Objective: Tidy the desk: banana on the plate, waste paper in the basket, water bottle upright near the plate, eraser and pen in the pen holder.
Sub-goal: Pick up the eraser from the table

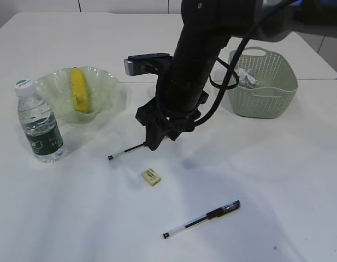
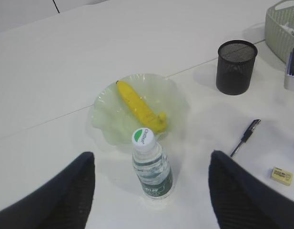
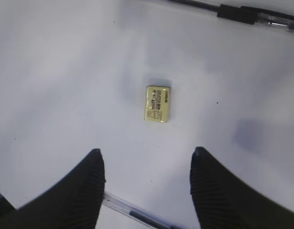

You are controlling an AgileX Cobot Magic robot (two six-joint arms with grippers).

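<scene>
Right gripper (image 3: 146,183) hovering over eraser (image 3: 158,103), fingers (image 3: 92,179) apart, empty. Left gripper (image 2: 151,191) off to the side, facing upright bottle (image 2: 151,167), fingers spread, empty. Banana (image 1: 80,90) on plate (image 1: 105,82).

A white table (image 1: 277,180) is seen, with a seam running across it behind the pincer (image 1: 157,143). Directly on it, a pale green plate (image 1: 105,82) and an upright water bottle (image 1: 40,123) are set well to the pincer's left. A green basket (image 1: 266,98) is placed to its right. A yellow eraser (image 1: 151,176) lies just below the pincer, one pen (image 1: 124,151) reaches from under it, and a second pen (image 1: 204,219) lies farther toward the near edge. A black mesh pen holder (image 2: 236,67) is seen in the left wrist view.
</scene>
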